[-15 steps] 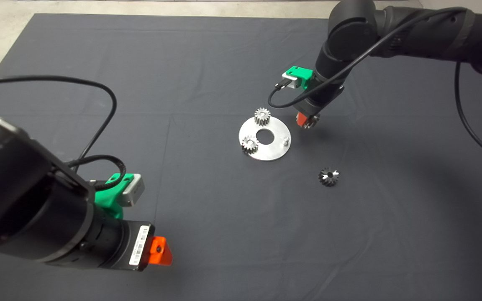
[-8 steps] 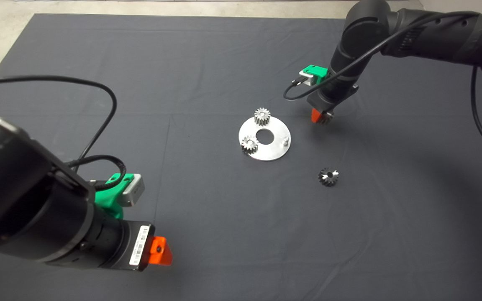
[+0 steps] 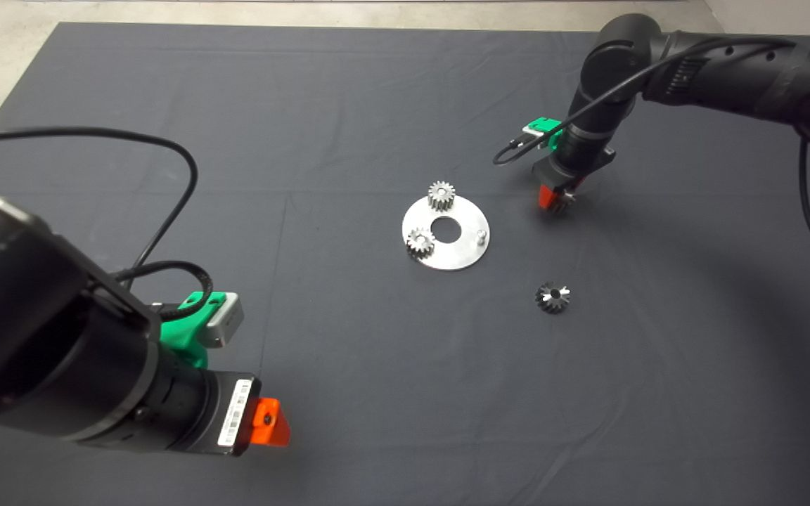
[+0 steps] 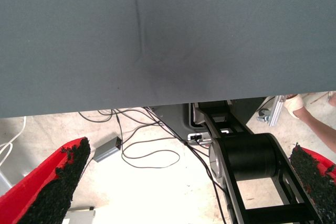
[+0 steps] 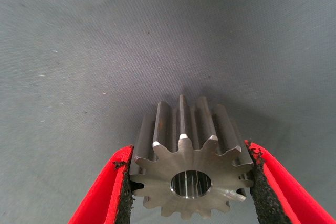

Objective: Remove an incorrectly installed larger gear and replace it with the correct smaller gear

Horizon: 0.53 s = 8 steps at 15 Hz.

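Head view: right gripper (image 3: 557, 198) grips the shiny silver larger gear (image 3: 564, 199) right of the round silver plate (image 3: 463, 254); the dark smaller gear (image 3: 553, 297) lies on the mat. Left wrist view: left gripper (image 4: 184, 187) spread wide. Right wrist view: red fingers (image 5: 105, 195) clamp the gear.

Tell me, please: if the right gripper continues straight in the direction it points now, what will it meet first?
Probably the bare mat. The right gripper, shut on the larger gear, points down at empty cloth, though the remaining height is unclear.
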Motion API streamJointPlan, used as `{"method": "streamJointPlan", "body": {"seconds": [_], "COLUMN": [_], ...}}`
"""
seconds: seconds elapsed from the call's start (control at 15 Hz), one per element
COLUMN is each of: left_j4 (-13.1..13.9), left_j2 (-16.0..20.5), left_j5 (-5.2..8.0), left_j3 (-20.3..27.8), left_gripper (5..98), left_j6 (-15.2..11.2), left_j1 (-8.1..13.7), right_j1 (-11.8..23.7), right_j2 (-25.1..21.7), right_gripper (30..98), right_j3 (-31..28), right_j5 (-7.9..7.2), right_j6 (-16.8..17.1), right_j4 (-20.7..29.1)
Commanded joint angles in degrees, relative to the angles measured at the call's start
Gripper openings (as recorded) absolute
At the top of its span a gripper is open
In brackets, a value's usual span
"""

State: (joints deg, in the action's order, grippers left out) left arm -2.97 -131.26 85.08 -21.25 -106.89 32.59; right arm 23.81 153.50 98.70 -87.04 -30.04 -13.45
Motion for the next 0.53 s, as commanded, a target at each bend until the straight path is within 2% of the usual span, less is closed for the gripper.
{"method": "streamJointPlan", "body": {"seconds": [0.0,0.47], "left_j4": [1.1,1.1], "left_j2": [-0.1,0.0], "left_j5": [0.09,0.09], "left_j3": [1.1,1.1], "left_gripper": [98.2,98.2], "left_j6": [-0.2,-0.2], "left_j1": [0.6,0.5], "right_j1": [1.9,2.0], "right_j2": [-0.1,-0.5], "right_gripper": [47.6,47.6], "right_j3": [1.0,1.7], "right_j5": [-5.77,-6.04], "right_j6": [0.4,0.4], "right_j4": [1.6,2.5]}}
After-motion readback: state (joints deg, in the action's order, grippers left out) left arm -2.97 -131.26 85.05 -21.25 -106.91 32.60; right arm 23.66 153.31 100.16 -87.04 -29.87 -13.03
